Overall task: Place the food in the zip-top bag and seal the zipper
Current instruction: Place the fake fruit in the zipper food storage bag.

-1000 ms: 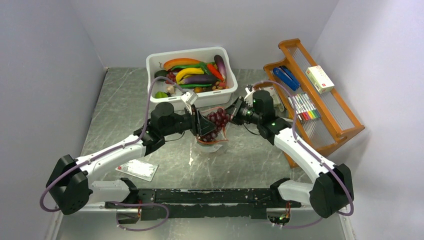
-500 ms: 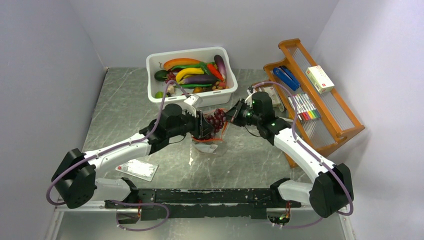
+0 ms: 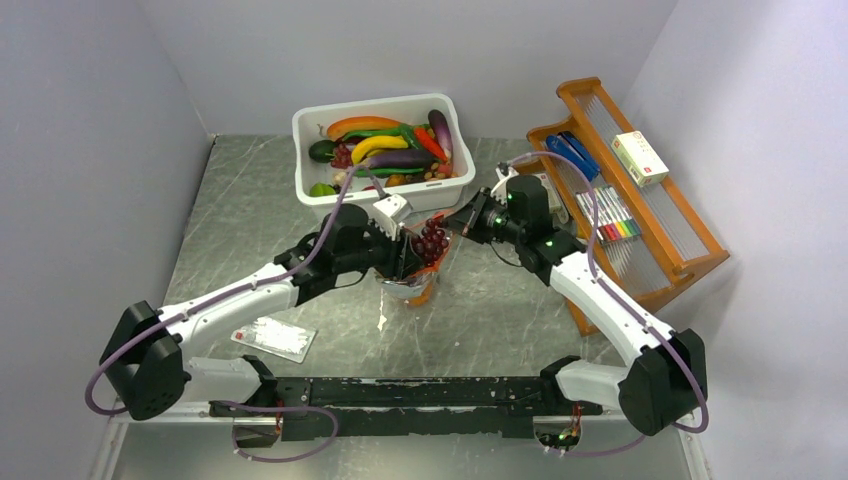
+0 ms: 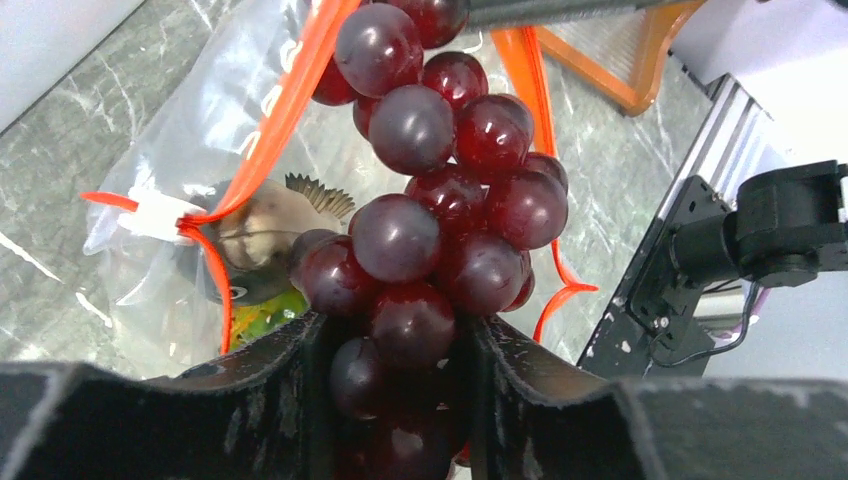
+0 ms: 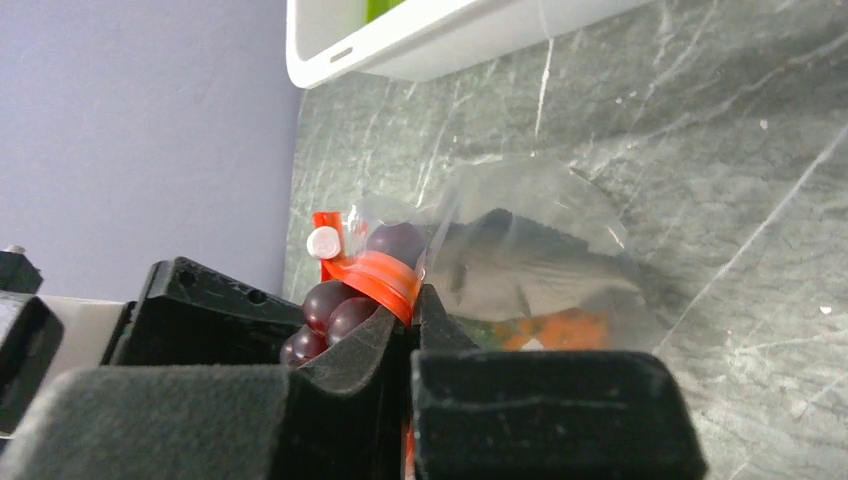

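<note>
Loading: left gripper point(image 4: 400, 345) pinches dark red plastic grape bunch point(image 4: 440, 200) at clear floppy zip-top bag point(image 5: 540, 250) mouth; right gripper point(image 5: 410, 300) pinches its orange-red zipper strip point(image 5: 375, 275). Next, probably: lower, release.

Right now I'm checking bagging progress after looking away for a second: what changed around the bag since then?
The left hand moved lower, keeping its grip on the grape bunch at the zip-top bag's mouth. The bag seems to have bunched up and shifted slightly left. The right hand stayed pinched on the zipper, holding the mouth up. The tub and card are unchanged.
</note>
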